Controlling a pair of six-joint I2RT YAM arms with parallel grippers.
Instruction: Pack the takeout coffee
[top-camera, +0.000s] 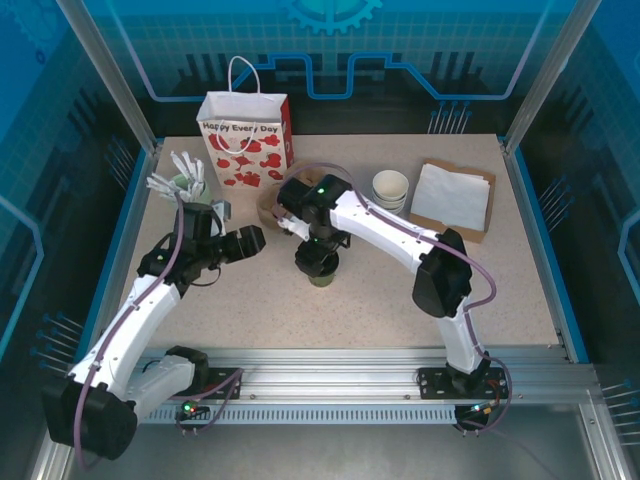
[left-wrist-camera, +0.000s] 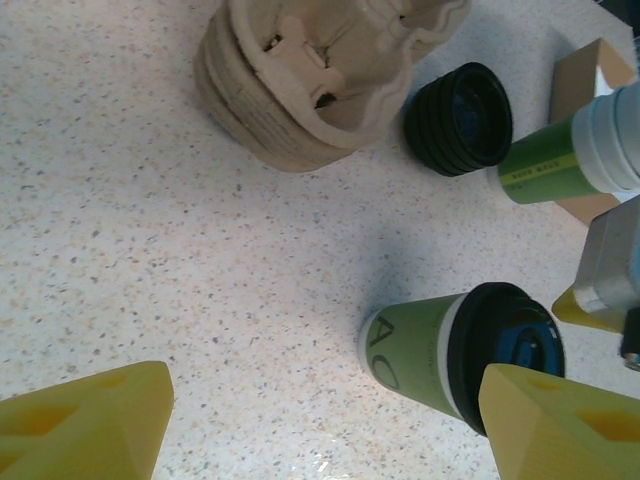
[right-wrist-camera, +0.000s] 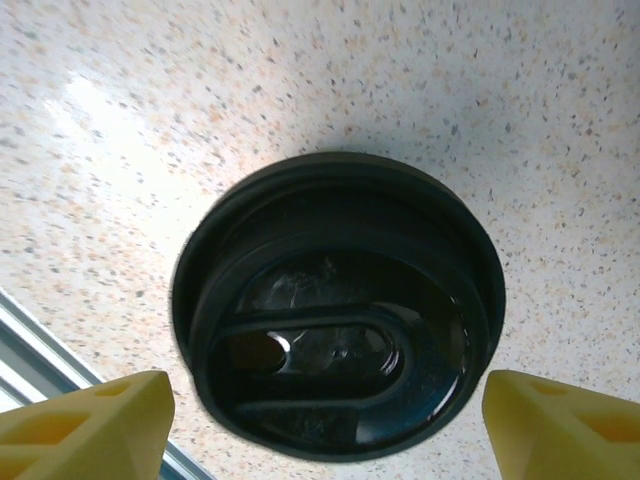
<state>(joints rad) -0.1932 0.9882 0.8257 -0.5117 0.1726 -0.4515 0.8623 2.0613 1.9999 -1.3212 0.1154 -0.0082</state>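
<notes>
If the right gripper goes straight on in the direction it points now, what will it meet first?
Probably the black lid of the cup: it lies straight ahead of the right gripper, centred between its open jaws. How near it is remains unclear.

The worktop is cream with fine brown and grey speckles. The takeout coffee has a green wall with dark lettering, a white band and a glossy black lid. At the far edge, the paper bag is white with red hearts and a red side. The carrier stack is pale brown, the lid stack black, the cup stack green with white rims. The napkins are white on brown cardboard. The left end effector and right end effector have yellow fingers.
</notes>
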